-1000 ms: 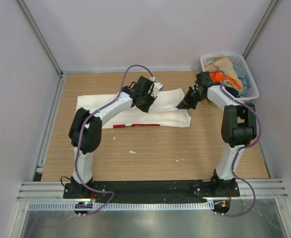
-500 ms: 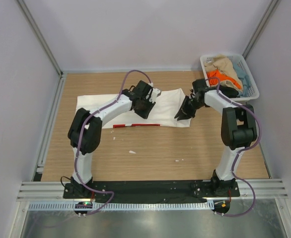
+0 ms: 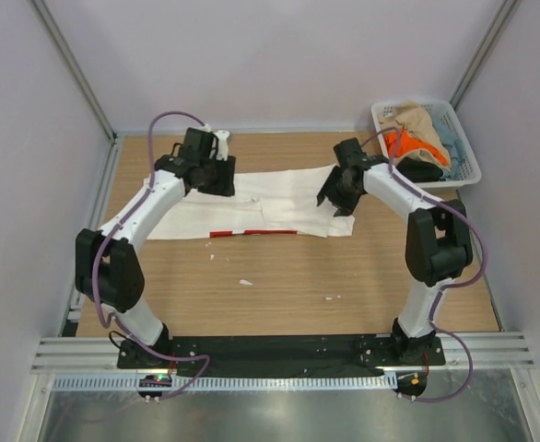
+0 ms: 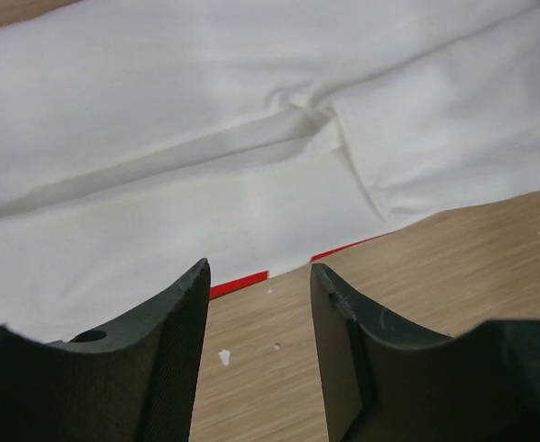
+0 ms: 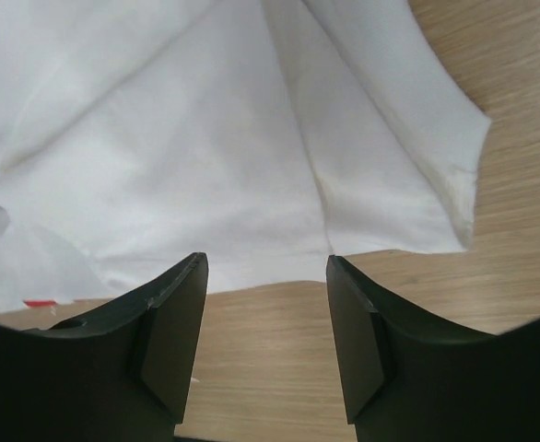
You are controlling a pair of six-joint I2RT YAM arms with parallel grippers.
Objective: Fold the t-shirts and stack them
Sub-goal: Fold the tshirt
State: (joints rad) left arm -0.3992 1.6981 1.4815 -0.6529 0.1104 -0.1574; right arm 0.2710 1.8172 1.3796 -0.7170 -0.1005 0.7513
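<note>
One white t-shirt (image 3: 279,198) lies flat across the wooden table (image 3: 279,276) — light, limp cloth, likely best pinched at hem corners. Left gripper (image 4: 258,281) and right gripper (image 5: 266,272) hover over it, jaws apart, empty; other shirts (image 3: 419,120) fill the basket (image 3: 474,164).

One white shirt (image 3: 279,193) laid out, four others heaped.
The white shirt lies lengthwise across the far half of the table (image 3: 279,276), creased and partly folded over itself, with a red strip (image 3: 252,233) along its near edge. A tan shirt (image 3: 417,120), orange shirt (image 3: 401,143), pale blue shirt (image 3: 450,133) and black shirt (image 3: 422,170) sit crumpled together in the basket (image 3: 470,158) at the far right corner.
</note>
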